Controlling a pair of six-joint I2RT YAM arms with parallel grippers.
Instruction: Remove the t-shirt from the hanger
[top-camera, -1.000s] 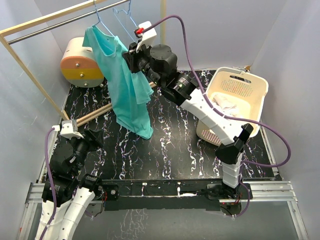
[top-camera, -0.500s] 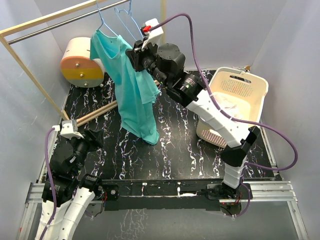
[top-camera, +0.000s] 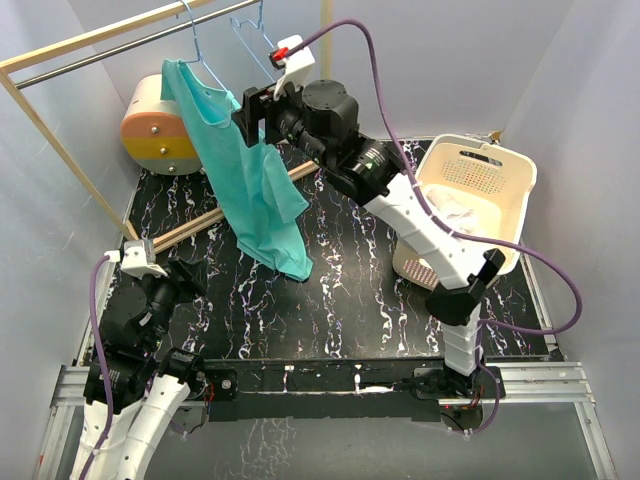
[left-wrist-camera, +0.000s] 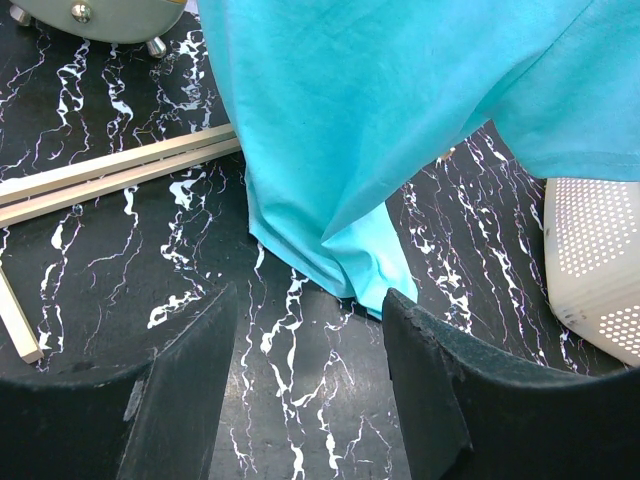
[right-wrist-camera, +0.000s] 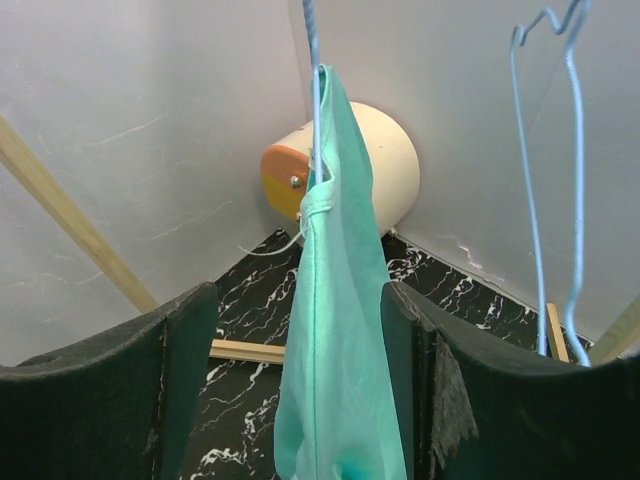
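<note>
A teal t-shirt (top-camera: 245, 170) hangs from a blue wire hanger (top-camera: 205, 62) on the rail (top-camera: 120, 45) at the back left, its hem just above the black marbled table. My right gripper (top-camera: 255, 110) is raised beside the shirt's shoulder and stands open. In the right wrist view the t-shirt (right-wrist-camera: 340, 330) hangs edge-on between the spread fingers, under the hanger (right-wrist-camera: 312, 60), and nothing is pinched. My left gripper (top-camera: 185, 280) is low at the near left, open and holding nothing. In the left wrist view the t-shirt (left-wrist-camera: 380, 120) hangs ahead of that gripper (left-wrist-camera: 310, 380).
A second, bare blue hanger (top-camera: 250, 35) hangs just right of the shirt. A cream and orange drum (top-camera: 160, 125) stands behind it. A wooden frame bar (top-camera: 195, 225) lies on the table. A cream laundry basket (top-camera: 480, 190) holding pale cloth stands at the right.
My right gripper was shut on the shirt's shoulder and has opened, letting the fabric go. The shirt and hanger have swung back left. The left arm has not moved.
</note>
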